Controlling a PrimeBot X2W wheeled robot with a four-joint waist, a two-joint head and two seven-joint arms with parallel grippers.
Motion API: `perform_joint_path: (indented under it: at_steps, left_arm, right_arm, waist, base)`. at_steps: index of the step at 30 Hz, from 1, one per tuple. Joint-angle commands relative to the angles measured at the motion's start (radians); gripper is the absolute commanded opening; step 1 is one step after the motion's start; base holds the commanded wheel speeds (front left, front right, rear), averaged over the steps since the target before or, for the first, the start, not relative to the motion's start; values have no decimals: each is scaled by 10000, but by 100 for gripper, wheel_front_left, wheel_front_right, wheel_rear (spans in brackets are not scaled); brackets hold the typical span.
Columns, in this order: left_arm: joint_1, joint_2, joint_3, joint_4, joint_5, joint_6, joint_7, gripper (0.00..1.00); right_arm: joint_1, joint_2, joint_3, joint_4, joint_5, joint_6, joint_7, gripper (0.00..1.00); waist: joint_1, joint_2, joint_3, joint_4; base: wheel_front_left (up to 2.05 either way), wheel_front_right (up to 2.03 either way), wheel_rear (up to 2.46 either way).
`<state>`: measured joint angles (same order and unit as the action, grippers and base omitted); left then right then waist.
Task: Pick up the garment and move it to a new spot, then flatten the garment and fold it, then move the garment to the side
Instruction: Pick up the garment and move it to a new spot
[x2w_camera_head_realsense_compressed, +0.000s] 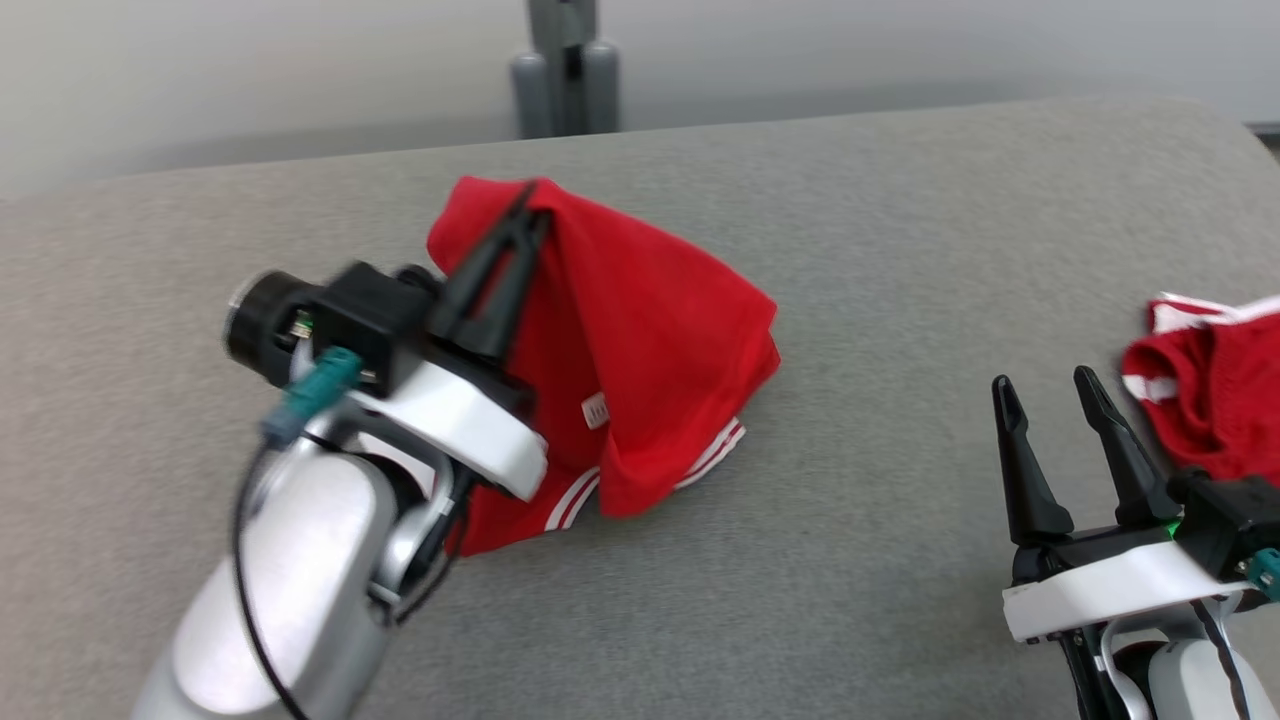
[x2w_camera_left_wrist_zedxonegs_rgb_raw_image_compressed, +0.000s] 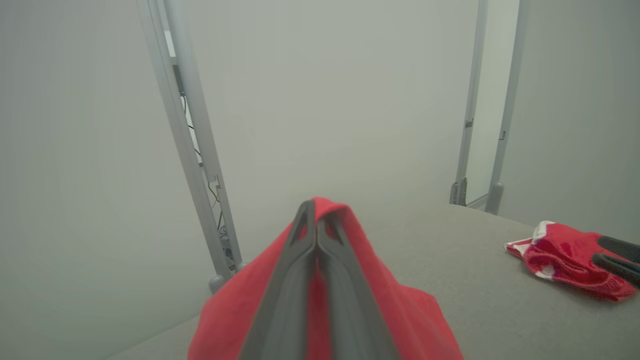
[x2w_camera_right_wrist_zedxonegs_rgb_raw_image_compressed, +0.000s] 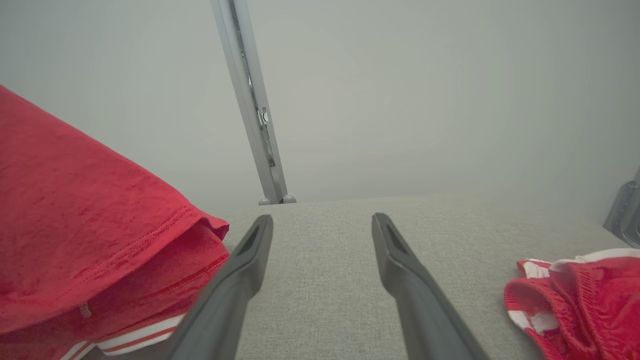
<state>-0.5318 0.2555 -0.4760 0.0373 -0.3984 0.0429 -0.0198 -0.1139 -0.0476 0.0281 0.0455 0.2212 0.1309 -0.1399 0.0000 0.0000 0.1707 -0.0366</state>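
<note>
A: Left gripper (x2w_camera_head_realsense_compressed: 526, 200), closest in: fingers together, clamped on a raised peak of the red garment (x2w_camera_head_realsense_compressed: 650, 330).
B: Garment condition?
A: Red knit, white double stripes at the hem, small white tag. It tents up from the pinch, and its lower folds rest mid-way across the grey surface (x2w_camera_head_realsense_compressed: 900, 220).
B: Right gripper (x2w_camera_head_realsense_compressed: 1045, 385)?
A: Fingers apart, over the surface's near right part, beside a second red-and-white cloth (x2w_camera_head_realsense_compressed: 1215, 400).

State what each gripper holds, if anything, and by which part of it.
The left gripper is shut on the red garment, pinching a raised fold at its peak, the cloth draping down from there. The right gripper stands open, holding nothing.
</note>
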Motion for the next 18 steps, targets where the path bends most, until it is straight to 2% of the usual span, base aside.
perform_joint_path:
  at_steps: [1, 5, 9, 15, 16, 17, 18]
  left_arm:
    - [146, -118, -346, -100, 146, -100, 174, 0]
    - [208, -396, -980, 371, 260, -134, 561, 0]
    - [197, -606, -1259, 1047, 186, -293, 713, 0]
    - [237, -741, -1654, 2111, 201, -527, 650, 0]
    - [261, -784, -1694, 2188, 188, -573, 598, 7]
    - [292, -818, -1714, 2261, 162, -580, 540, 51]
    - [301, -835, -1723, 2284, 197, -561, 419, 100]
  right_arm:
    - [-126, -51, -52, 60, 112, -4, -173, 100]
    - [-221, -45, -47, 205, 273, -4, -333, 100]
    - [-270, -48, -38, 318, 401, -4, -487, 100]
    - [-355, -52, -54, 576, 503, -4, -725, 100]
    - [-369, -47, -57, 604, 497, -4, -752, 100]
    - [-383, -47, -52, 641, 470, -4, -763, 100]
    - [-399, -50, -54, 678, 444, -4, -759, 100]
  waist:
    - [0, 0, 462, -957]
    - [0, 0, 790, -1589]
    - [0, 0, 997, -1886]
    - [0, 0, 1171, -1916]
    - [0, 0, 1168, -1855]
    - [0, 0, 1157, -1789]
    - [0, 0, 1130, -1721]
  base:
    - [0, 0, 0]
    - [0, 0, 0]
    - [0, 0, 0]
    - [0, 0, 0]
    - [0, 0, 0]
    - [0, 0, 0]
    - [0, 0, 0]
